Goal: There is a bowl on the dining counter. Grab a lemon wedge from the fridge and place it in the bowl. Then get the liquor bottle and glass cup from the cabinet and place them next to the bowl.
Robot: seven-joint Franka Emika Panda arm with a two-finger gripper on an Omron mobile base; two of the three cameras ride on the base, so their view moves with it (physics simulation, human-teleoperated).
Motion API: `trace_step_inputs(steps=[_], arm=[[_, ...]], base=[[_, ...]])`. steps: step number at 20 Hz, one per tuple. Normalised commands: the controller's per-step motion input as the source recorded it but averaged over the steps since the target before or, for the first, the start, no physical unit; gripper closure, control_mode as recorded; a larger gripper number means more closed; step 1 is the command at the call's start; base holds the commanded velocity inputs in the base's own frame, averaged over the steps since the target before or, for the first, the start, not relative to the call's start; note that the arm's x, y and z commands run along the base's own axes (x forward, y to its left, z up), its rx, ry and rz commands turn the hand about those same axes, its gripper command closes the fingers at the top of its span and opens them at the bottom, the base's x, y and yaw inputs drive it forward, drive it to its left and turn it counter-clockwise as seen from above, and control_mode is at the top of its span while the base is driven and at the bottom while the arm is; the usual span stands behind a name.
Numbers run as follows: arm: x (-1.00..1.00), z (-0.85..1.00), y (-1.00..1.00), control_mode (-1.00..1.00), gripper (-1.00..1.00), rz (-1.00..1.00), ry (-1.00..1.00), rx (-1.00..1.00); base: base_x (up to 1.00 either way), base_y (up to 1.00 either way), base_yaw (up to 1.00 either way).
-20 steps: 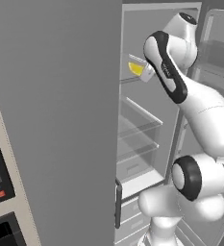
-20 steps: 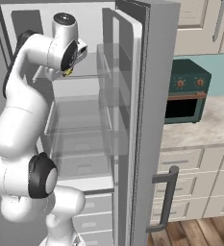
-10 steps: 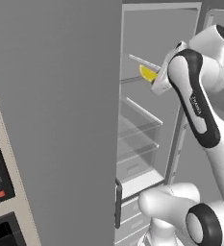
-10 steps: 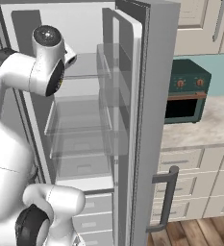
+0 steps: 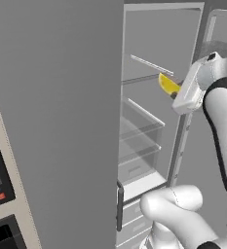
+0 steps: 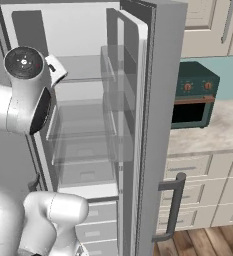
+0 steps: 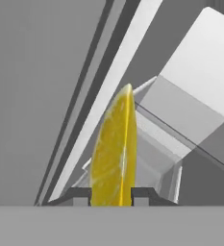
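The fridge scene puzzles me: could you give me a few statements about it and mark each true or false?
1. The jaws are closed on the lemon wedge. True.
2. The fridge door stands shut. False: it is open, with the clear shelves inside on show.
3. A dark green countertop oven sits on the counter right of the fridge. True.
4. The wedge lies on a fridge shelf. False: it is held up in the air by the gripper, in front of the open compartment.
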Motion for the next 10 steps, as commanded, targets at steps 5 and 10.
trace_step_inputs(steps=[5,10], arm=[[-0.95,0.11,-0.11,-1.0,1.0,-0.04,-0.09,0.03],[-0.3,0.0,0.0,-1.0,1.0,-0.01,-0.03,0.0]], base=[[0.0,0.0,0.0],[0.0,0.0,0.0]])
